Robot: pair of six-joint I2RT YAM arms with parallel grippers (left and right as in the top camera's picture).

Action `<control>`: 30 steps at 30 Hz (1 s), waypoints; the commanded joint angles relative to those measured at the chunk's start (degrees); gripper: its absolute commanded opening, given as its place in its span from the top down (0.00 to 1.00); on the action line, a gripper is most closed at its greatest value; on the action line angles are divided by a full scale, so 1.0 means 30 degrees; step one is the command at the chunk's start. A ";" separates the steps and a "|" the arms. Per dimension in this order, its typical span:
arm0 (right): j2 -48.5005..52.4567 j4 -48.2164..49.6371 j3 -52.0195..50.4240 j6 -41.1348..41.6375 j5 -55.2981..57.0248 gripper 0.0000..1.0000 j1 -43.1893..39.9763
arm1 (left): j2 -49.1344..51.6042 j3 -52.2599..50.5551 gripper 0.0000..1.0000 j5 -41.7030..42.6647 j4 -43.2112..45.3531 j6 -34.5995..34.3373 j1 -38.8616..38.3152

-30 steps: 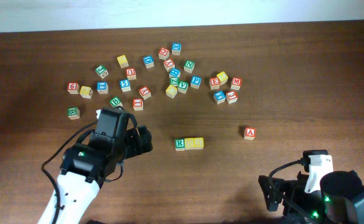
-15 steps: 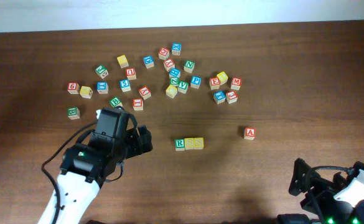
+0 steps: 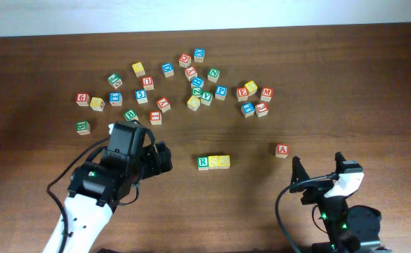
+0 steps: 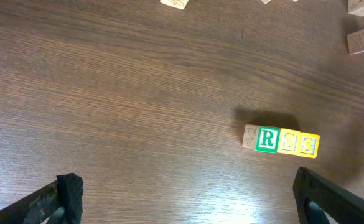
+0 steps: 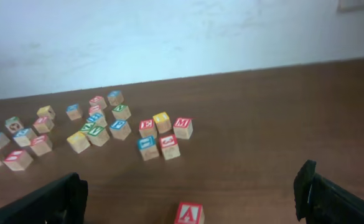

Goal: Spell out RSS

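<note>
A row of three letter blocks stands on the table: a green R block and two yellow S blocks, touching side by side. The row also shows in the left wrist view, with the R block left of the S blocks. My left gripper is open and empty, left of the row. My right gripper is open and empty at the lower right, tilted up toward the far blocks.
A red A block lies alone right of the row, also in the right wrist view. Several loose letter blocks are scattered across the back of the table. A wall rises behind the table.
The right arm has swung from the lower right corner back toward the middle and lowered its gripper. The left arm and the blocks have not moved.
</note>
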 commanded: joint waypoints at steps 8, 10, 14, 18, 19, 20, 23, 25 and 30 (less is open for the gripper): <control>-0.0248 0.6280 -0.3927 -0.4444 0.0685 0.02 0.0583 | 0.0044 0.0087 0.01 -0.0270 0.0029 0.0015 0.0051; -0.0248 0.6229 -0.3934 -0.4437 0.1457 0.02 0.0597 | 0.0044 0.0087 0.00 -0.0270 0.0029 0.0015 0.0051; -0.0248 0.5166 -0.3934 -0.4444 0.2375 0.02 0.0576 | 0.0044 0.0087 0.01 -0.0270 0.0029 0.0015 0.0051; -0.0248 0.5136 -0.3934 -0.3366 0.2565 0.02 -0.0226 | 0.0044 0.0087 0.01 -0.0270 0.0029 0.0015 0.0051; -0.0248 0.5100 -0.3934 -0.2863 0.2535 0.02 -0.0262 | 0.0044 0.0087 0.01 -0.0270 0.0029 0.0015 0.0051; -0.0248 0.5093 -0.3934 -0.2754 0.2419 0.02 -0.0262 | 0.0044 0.0087 0.01 -0.0270 0.0029 0.0015 0.0051; -0.0248 0.5085 -0.3934 -0.2761 0.2426 0.02 -0.0248 | 0.0044 0.0087 0.01 -0.0270 0.0029 0.0015 0.0051; -0.0248 0.5085 -0.3934 -0.2754 0.2361 0.02 -0.0240 | 0.0044 0.0087 0.01 -0.0270 0.0029 0.0015 0.0051; -0.0248 0.5085 -0.3934 -0.2987 0.2412 0.02 -0.0240 | 0.0044 0.0087 0.01 -0.0270 0.0029 0.0015 0.0051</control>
